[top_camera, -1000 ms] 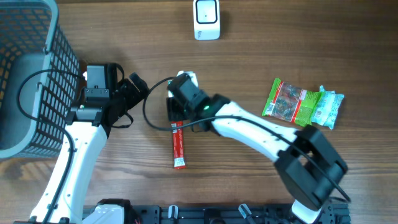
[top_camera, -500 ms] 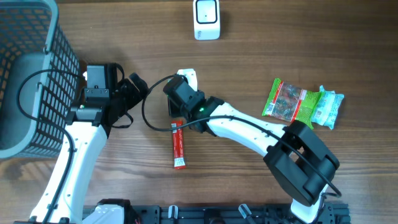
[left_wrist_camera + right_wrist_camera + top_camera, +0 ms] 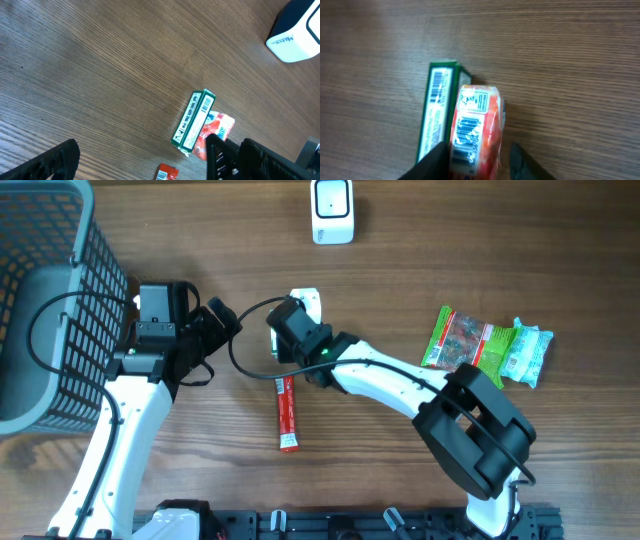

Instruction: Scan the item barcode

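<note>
Nearer the robot than the scanner (image 3: 332,212), the barcode-up orange packet (image 3: 477,125) lies lengthwise between the right gripper's (image 3: 479,149) half-narrowed jaws, seemingly not yet clamped, green box (image 3: 437,112) alongside; the left gripper (image 3: 222,320) gapes wide, farther off.

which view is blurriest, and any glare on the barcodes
right wrist is softest: the orange packet and green box are slightly smeared, though their barcode bars are visible with no glare, and the right fingers are dark blurs at the bottom edge; left wrist has crisp grain on the table but the left fingers are unfocused; overhead is evenly lit with only soft shadows.
</note>
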### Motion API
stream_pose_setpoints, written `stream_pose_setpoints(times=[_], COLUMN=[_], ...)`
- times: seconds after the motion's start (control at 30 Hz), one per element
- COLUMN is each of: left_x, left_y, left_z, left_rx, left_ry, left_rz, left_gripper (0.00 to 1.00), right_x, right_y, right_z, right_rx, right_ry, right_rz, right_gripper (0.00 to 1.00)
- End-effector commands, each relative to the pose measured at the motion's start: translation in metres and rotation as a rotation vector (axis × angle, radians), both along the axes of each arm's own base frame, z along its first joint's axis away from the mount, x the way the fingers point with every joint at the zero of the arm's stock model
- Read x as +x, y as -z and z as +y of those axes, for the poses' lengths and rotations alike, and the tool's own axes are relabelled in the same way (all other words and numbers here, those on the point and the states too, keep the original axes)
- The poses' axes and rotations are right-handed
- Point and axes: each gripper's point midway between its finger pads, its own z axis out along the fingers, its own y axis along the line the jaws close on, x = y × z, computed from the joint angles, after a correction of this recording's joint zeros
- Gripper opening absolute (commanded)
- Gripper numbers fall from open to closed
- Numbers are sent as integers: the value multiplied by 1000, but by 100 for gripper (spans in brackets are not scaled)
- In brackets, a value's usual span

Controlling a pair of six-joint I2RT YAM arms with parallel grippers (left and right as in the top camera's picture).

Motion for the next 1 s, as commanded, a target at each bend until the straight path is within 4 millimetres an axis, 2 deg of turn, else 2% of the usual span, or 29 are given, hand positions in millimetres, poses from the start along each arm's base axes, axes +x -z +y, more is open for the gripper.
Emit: stream_pose_setpoints(times=[0.0,0.1,0.17,0.2,0.3,0.4,0.47,0.53,0.6,0.67,0.8,0.97], left_x=[1,1,1,1,1,1,1,1,1,1,1,1], left_y=[1,1,1,1,1,1,1,1,1,1,1,1], left_z=[3,3,3,3,3,3,3,3,3,3,3,3], left_rx=[11,11,11,11,11,11,11,11,11,11,11,11], left_ry=[-6,-6,-6,-6,-6,-6,-6,-6,-6,-6,-6,-6], left_rz=[1,1,1,1,1,1,1,1,1,1,1,1], left_gripper=[100,100,100,100,100,100,100,100,100,100,100,100], right_x=[-1,1,1,0,3,4,5,5,3,-1,-6,-3], right_y=[12,12,11,8,-12,-44,-60,-67,-66,-55,-38,-19], right_z=[-3,-4,-5,-5,-10,-27,-48,-66,-81,-98,-110,-132], right_rx=[14,17,14,15,23,9,-8,-21,-43,-92,-189,-322], right_ry=[-2,-5,-9,-9,-13,-12,26,56,77,97,60,108], right_rz=[46,48,45,44,20,-8,-5,12,42,92,127,126], right_gripper=[34,31,20,18,18,18,18,18,18,17,17,17])
